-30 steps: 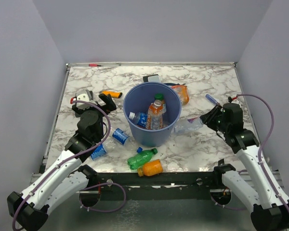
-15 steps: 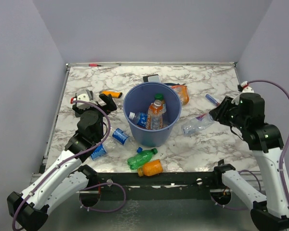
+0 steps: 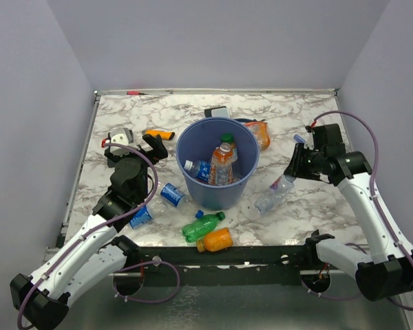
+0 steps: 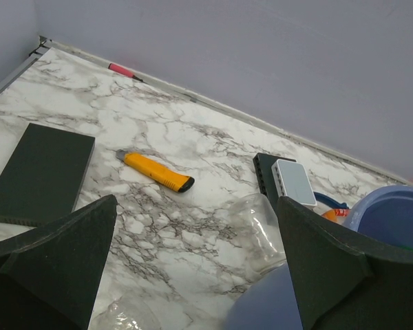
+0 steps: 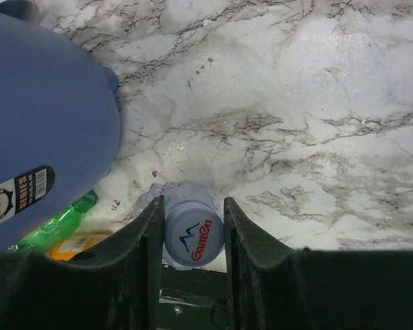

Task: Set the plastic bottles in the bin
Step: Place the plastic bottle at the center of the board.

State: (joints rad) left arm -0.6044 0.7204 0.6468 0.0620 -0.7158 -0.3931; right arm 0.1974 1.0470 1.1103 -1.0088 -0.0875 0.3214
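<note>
The blue bin stands mid-table with several bottles inside, one orange-labelled. My right gripper is shut on the cap of a clear bottle, which hangs tilted above the table to the right of the bin. In the right wrist view the gripper clamps the blue cap, with the bin at the left. A green bottle, an orange bottle and two blue-labelled bottles lie in front of the bin. My left gripper is open and empty left of the bin.
Another orange bottle lies behind the bin. A yellow utility knife, a flat black rectangle, a black box with a white device and a clear bottle lie ahead of the left gripper. A blue pen lies at the right.
My right arm has turned the clear bottle, which it already held by its cap beside the bin. The left arm has not moved.
</note>
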